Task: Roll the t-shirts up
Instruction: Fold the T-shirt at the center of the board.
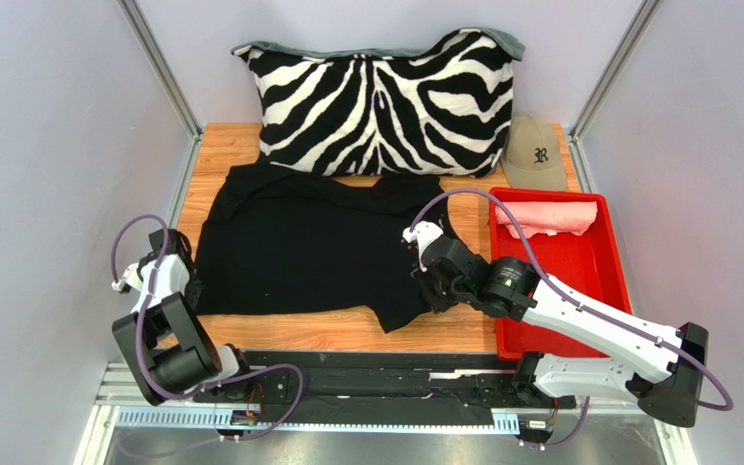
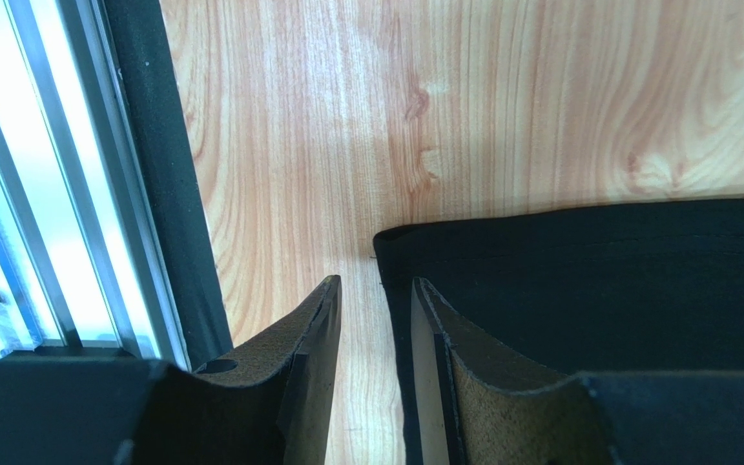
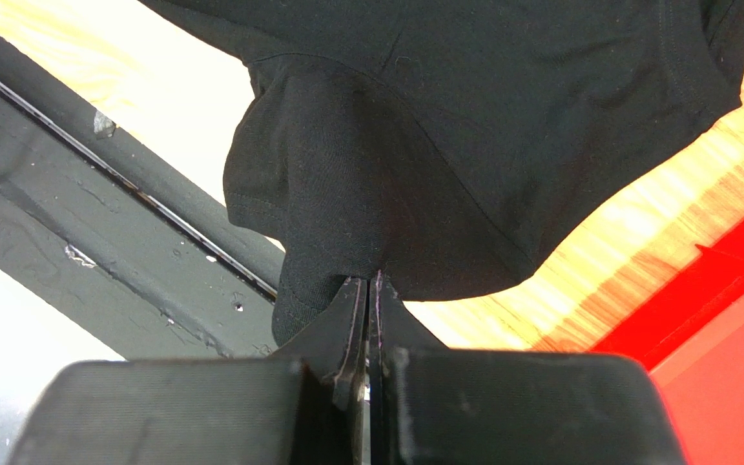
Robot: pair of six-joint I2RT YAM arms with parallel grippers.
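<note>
Pale walls around one wooden table [image 1: 347,334]. One red tray [image 1: 580,281] at right, with one pink t-shirt [image 1: 551,218] rolled up at its far end. Left of the tray, one black t-shirt [image 1: 298,242], spread flat. Beyond the tray, one tan cap [image 1: 533,155] and one zebra pillow [image 1: 386,97]. Right gripper [image 3: 366,283] clamped on the black t-shirt's edge nearest the tray. Left gripper [image 2: 376,286] apart at the corner farthest from the tray.

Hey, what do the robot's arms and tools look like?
The left arm and right arm have white shells, black joints and bases, and a looping purple cable each. The left tool has two flat tapered fingers with brownish textured faces; the right tool has black ones.
</note>
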